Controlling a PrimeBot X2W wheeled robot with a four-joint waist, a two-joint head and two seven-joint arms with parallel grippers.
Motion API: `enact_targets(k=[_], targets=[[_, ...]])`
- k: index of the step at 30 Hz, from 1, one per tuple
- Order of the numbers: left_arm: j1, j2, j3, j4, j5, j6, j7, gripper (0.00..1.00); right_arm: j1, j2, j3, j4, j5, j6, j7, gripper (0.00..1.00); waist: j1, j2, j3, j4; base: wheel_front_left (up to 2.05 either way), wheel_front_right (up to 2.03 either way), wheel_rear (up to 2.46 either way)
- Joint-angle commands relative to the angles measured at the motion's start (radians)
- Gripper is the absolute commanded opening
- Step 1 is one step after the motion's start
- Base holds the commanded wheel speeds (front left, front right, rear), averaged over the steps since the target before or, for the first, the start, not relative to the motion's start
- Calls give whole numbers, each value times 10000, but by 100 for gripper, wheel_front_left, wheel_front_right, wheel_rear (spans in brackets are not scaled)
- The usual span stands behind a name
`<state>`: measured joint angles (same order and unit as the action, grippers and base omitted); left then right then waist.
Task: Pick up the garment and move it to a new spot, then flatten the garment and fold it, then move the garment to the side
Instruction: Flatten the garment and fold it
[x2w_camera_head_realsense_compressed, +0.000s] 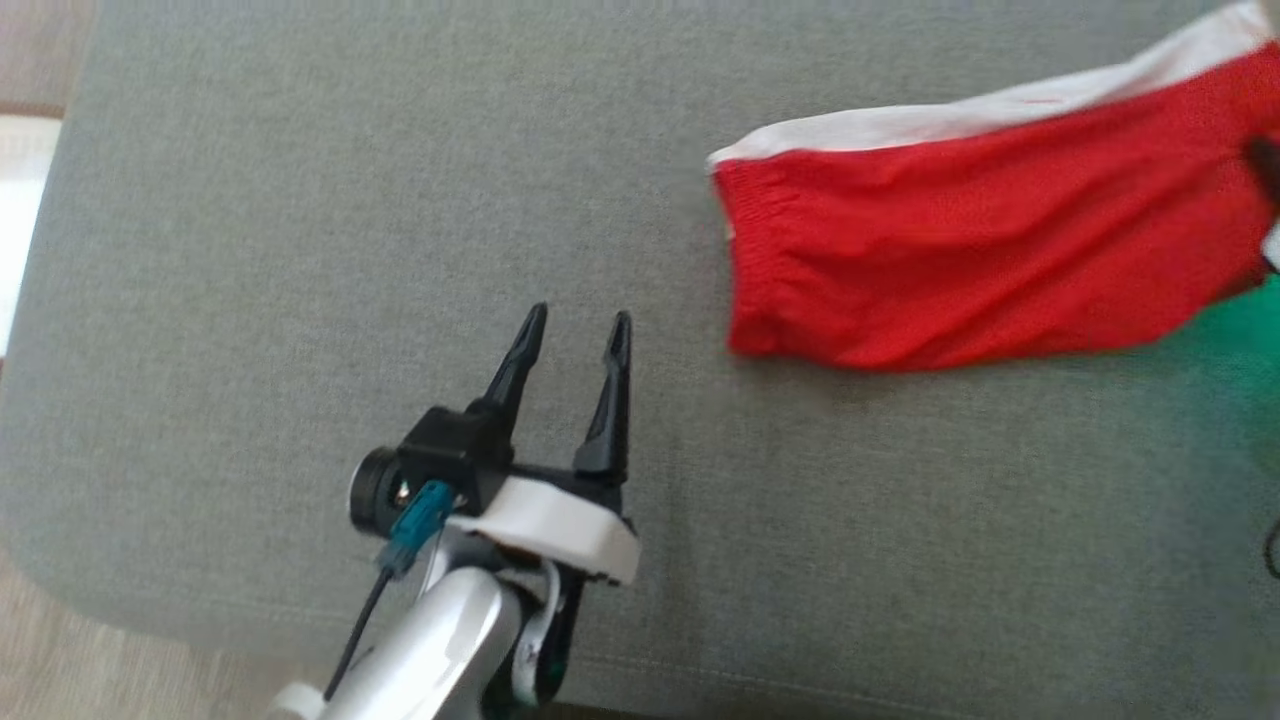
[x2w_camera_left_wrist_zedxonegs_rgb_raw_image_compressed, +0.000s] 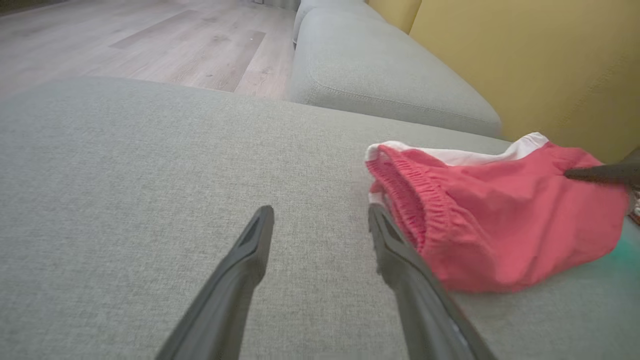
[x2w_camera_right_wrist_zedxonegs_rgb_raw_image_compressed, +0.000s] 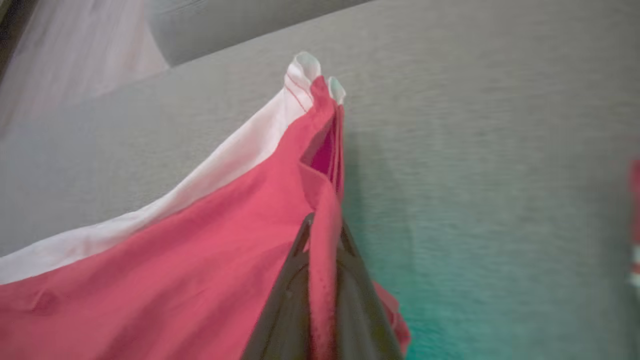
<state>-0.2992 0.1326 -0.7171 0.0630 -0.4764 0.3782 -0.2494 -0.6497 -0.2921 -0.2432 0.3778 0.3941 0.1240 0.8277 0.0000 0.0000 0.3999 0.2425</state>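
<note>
The red shorts (x2w_camera_head_realsense_compressed: 980, 250) lie towards the right of a broad grey seat cushion (x2w_camera_head_realsense_compressed: 300, 250) covered in a fine, flat-woven fabric with a rounded, seamed front edge. The shorts are of thin, soft cloth that falls in shallow folds. A white band (x2w_camera_head_realsense_compressed: 1000, 115) runs the length of their far edge, and the end nearest the middle of the cushion is a gathered elastic waistband (x2w_camera_left_wrist_zedxonegs_rgb_raw_image_compressed: 420, 200), puckered into close ribs and slightly open. The right gripper (x2w_camera_right_wrist_zedxonegs_rgb_raw_image_compressed: 325, 222) is clenched on the opposite end of the shorts: in its wrist view a narrow pleat of red cloth is pinched between the two dark tapered fingers, and the fabric rises past the tips to a crumpled peak where the red and white layers meet. From there the cloth spreads in a taut, slanting sheet. One of its dark fingers (x2w_camera_left_wrist_zedxonegs_rgb_raw_image_compressed: 600, 173) shows in the left wrist view, lying on the far corner of the shorts. The left gripper (x2w_camera_head_realsense_compressed: 580, 325) hangs over bare cushion just beside the waistband, its matte black, wedge-shaped fingers spread wide and holding nothing. Beyond the seat are a second grey cushion (x2w_camera_left_wrist_zedxonegs_rgb_raw_image_compressed: 380, 75) with a piped edge, a pale wood-plank floor (x2w_camera_left_wrist_zedxonegs_rgb_raw_image_compressed: 150, 40) and a yellow wall (x2w_camera_left_wrist_zedxonegs_rgb_raw_image_compressed: 550, 60).
</note>
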Motion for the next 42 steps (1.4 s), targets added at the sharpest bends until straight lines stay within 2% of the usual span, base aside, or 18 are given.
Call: enact_targets(k=[1,6,10,14,17,20,26,35,36,37,38,39,42], targets=[[162,249,508,-358,190,-89,-122,100,107,-125,-202,-541,-129,67,-31,0,0,0,-253,-222,0,0,0],[783,211,1047,-343,458,-382,-123,100,488,43,-1113,-829,-427,67,-237,0,0,0,-524,-326,0,0,0],[1144,5,1380,-303,606,-572,-123,100,597,401,-1157,-1611,-366,67,-163,0,0,0,-724,-285,0,0,0],[1431,-207,1642,-242,709,-756,-123,100,783,1113,-594,-2830,-345,67,297,0,0,0,-924,-258,0,0,0],[1582,-353,1797,-198,771,-886,-123,100,1038,1856,301,-3795,-308,67,819,0,0,0,-988,-247,0,0,0],[1689,-474,1910,-131,847,-1026,-123,100,1346,2277,1302,-4380,-152,67,1059,0,0,0,-1024,-230,0,0,0],[1678,-647,1938,24,961,-1295,-124,100,1705,2411,2198,-3851,283,67,227,0,0,0,-1090,-6,0,0,0],[1902,-776,2135,146,1148,-1526,-124,100,1672,2417,2944,-1754,1491,67,-1728,0,0,0,-1321,354,0,0,0],[1935,-783,2145,158,1163,-1534,-124,100,1623,2417,2998,-1557,1611,67,-1870,5,0,0,-1347,359,0,0,0],[1962,-790,2153,172,1172,-1540,-124,100,1567,2417,3050,-1385,1717,67,-2020,30,0,0,-1373,358,0,0,0],[1982,-795,2160,186,1179,-1547,-124,100,1514,2417,3122,-1241,1924,67,-2187,50,0,0,-1403,352,0,0,0],[2002,-800,2171,197,1184,-1552,-124,100,1475,2417,3196,-1099,2226,67,-2355,100,0,0,-1443,333,0,0,0],[2081,-809,2246,227,1203,-1549,-124,100,1378,2418,3535,-729,3295,67,-2820,100,0,0,-1586,197,0,0,0]])
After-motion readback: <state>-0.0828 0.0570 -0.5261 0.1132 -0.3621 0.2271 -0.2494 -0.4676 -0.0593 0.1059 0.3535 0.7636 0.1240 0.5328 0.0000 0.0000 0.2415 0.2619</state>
